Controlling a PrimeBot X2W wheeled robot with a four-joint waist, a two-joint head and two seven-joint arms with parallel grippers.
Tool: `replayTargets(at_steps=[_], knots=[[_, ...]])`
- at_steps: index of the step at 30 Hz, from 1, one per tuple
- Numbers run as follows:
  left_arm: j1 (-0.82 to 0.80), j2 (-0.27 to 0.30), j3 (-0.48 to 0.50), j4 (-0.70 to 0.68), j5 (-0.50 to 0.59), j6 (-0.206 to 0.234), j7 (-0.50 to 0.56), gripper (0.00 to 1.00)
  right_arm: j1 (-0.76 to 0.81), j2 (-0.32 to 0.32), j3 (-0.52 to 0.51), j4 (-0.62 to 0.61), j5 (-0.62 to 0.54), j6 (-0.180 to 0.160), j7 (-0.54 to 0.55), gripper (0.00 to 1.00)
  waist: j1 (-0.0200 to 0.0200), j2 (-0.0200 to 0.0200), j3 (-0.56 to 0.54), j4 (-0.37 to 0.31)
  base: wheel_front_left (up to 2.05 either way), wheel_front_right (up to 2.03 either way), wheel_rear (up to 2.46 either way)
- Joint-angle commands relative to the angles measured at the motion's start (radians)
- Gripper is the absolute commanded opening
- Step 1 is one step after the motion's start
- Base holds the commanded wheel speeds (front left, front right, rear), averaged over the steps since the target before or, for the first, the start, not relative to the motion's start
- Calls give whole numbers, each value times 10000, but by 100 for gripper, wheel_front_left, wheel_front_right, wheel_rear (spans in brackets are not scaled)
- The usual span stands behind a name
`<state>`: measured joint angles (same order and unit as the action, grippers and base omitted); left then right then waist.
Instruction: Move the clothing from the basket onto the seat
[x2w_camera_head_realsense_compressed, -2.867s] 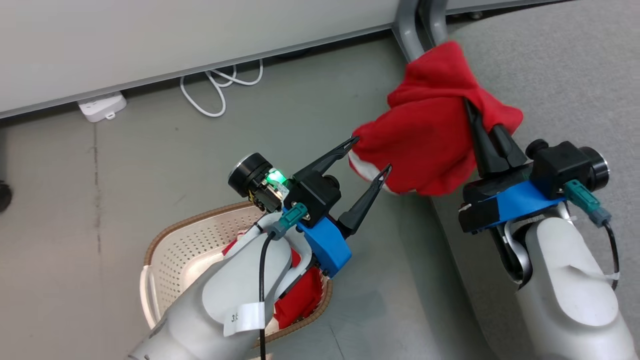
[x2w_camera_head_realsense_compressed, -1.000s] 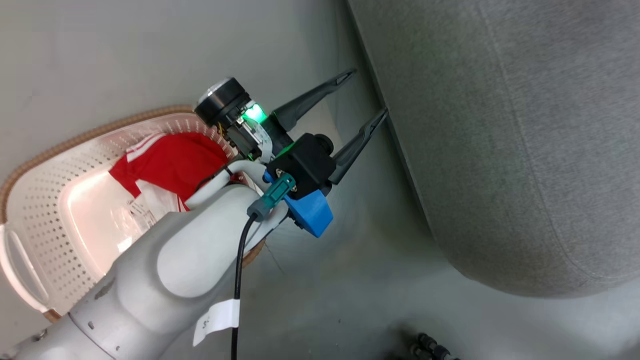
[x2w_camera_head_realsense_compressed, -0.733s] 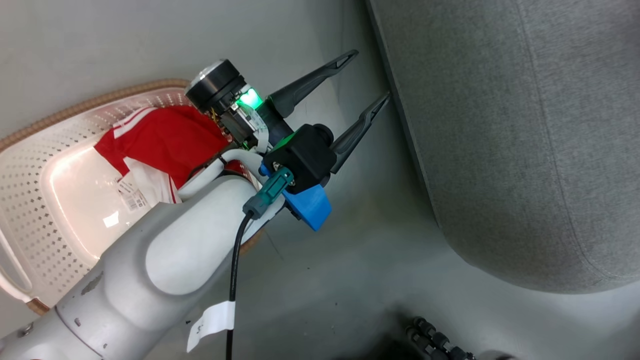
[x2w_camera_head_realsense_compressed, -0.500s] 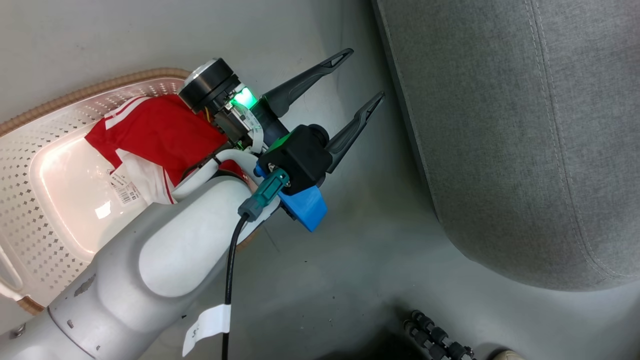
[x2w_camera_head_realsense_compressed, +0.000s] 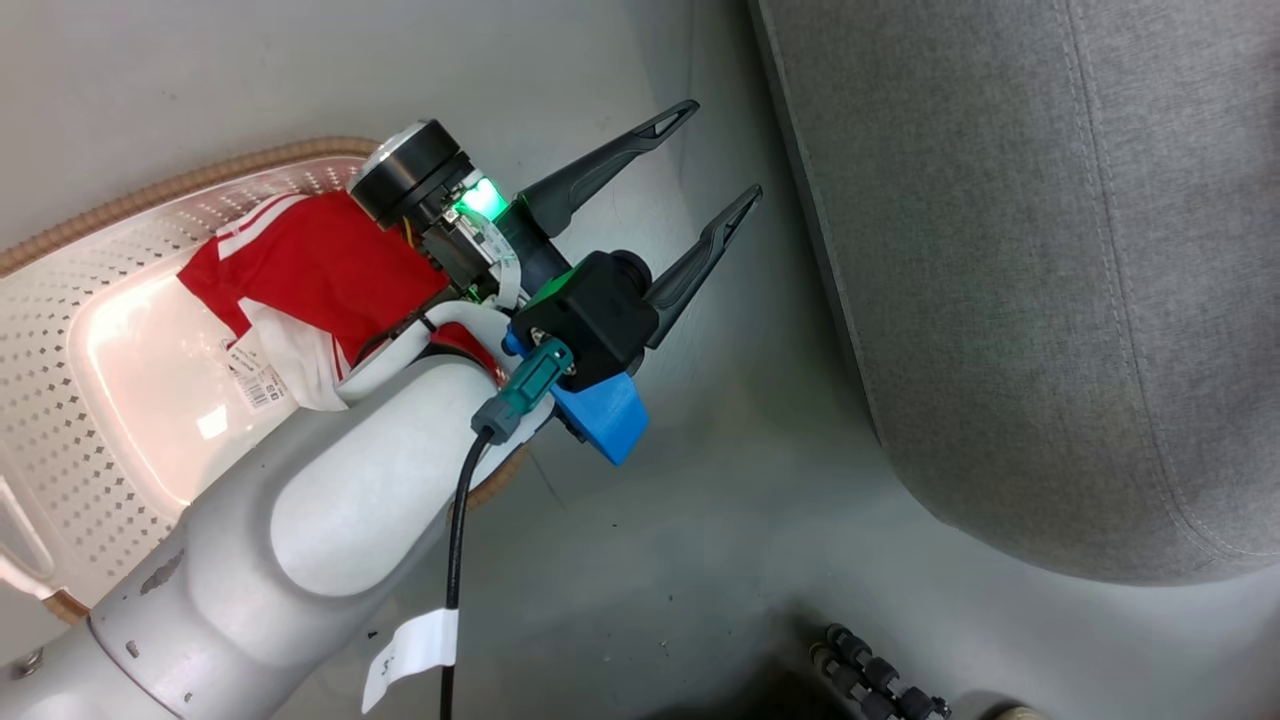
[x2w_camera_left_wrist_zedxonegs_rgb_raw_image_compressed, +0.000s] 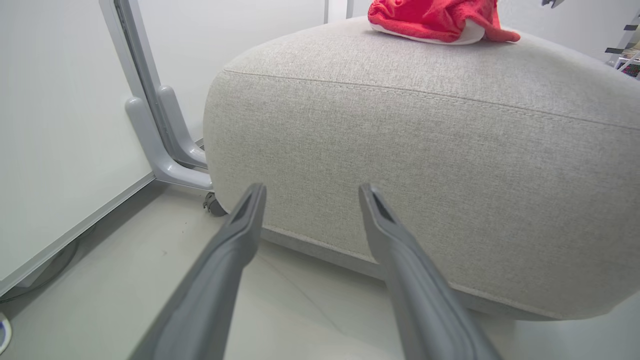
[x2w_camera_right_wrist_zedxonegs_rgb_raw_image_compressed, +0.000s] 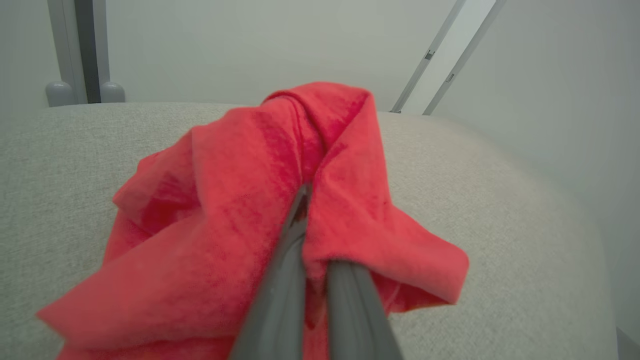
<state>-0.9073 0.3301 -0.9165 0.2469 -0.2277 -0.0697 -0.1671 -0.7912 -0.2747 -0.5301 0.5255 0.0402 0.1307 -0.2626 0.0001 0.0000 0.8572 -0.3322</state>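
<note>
Against three seconds back: plain red garment (x2w_camera_right_wrist_zedxonegs_rgb_raw_image_compressed: 240, 200) now lying on the seat (x2w_camera_left_wrist_zedxonegs_rgb_raw_image_compressed: 425, 150), no longer held aloft, pinched between the closed-up fingers of the right gripper (x2w_camera_right_wrist_zedxonegs_rgb_raw_image_compressed: 304, 192). Left gripper (x2w_camera_head_realsense_compressed: 722, 148) spread, empty, above the floor between basket (x2w_camera_head_realsense_compressed: 40, 330) and seat. Two garments counted: that one, plus a striped red garment (x2w_camera_head_realsense_compressed: 320, 260) in the basket; one basket, one seat.
</note>
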Motion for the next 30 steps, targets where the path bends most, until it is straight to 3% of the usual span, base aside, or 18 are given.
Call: replayTargets(at_steps=[1,2,3,13,18,24,30], knots=[[-60,9,-9,11,-31,40,-19,100,129,-49,19,-27,87,1,-34,24,-1,0,-91,-1,0,0,0],[-43,-5,-21,47,-46,49,-73,100,215,-61,42,-80,119,1,-34,75,-1,0,-175,-2,0,0,0],[-10,-31,-29,86,-78,55,-121,100,302,-56,29,-144,196,0,-34,100,-1,0,-266,-7,0,0,0],[681,-594,107,903,-635,205,-798,100,2490,197,204,-1423,320,0,-34,100,-1,0,-1991,23,0,0,0],[1337,-865,539,1410,-1104,337,-974,100,3363,332,817,-2506,204,1,-36,100,-1,0,-3201,157,0,0,0],[2283,-1022,1817,1030,-1257,689,-988,100,3950,679,1802,-3838,-109,1,-34,100,-1,0,-4380,741,0,0,0],[3344,-1172,3424,450,-940,868,-992,100,4201,786,3126,-4343,-245,0,-34,100,-1,0,-5261,1407,0,0,0]])
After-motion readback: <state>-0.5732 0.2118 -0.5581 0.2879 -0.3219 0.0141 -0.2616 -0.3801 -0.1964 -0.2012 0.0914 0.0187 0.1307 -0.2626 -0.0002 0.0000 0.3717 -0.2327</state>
